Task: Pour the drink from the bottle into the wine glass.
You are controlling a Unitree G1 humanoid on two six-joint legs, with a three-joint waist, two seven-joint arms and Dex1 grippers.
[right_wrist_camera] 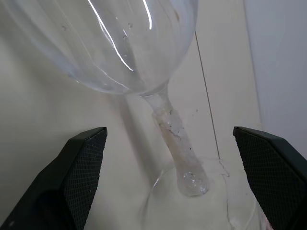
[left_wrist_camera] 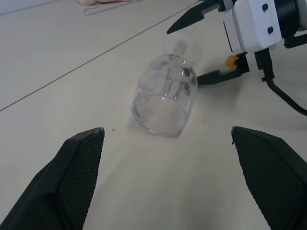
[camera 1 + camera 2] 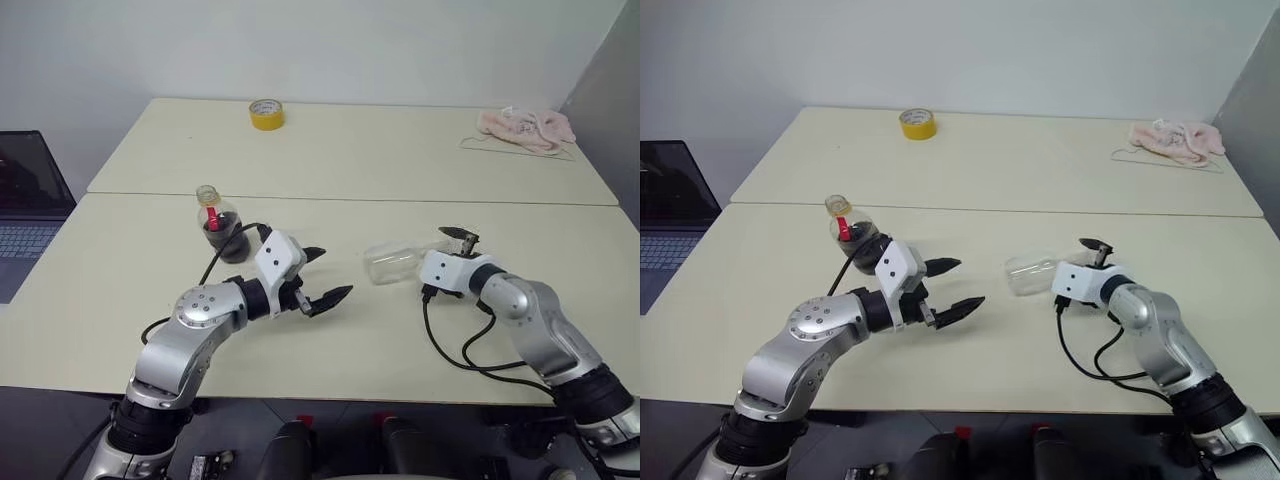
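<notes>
glass (image 3: 392,263) lies toppled on tabletop (image 3: 420,170); right end effector (image 2: 207,47), spread, straddles its stem to right it. left end effector (image 3: 322,277) spread, empty.

The wine glass (image 3: 392,263) lies on the table (image 3: 120,290), right of the upright bottle (image 3: 222,226).

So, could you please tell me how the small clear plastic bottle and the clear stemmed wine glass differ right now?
The small clear plastic bottle stands upright; the clear stemmed wine glass lies on its side. The bottle holds dark liquid; the glass is empty. Both are transparent and rest on the pale table.
</notes>
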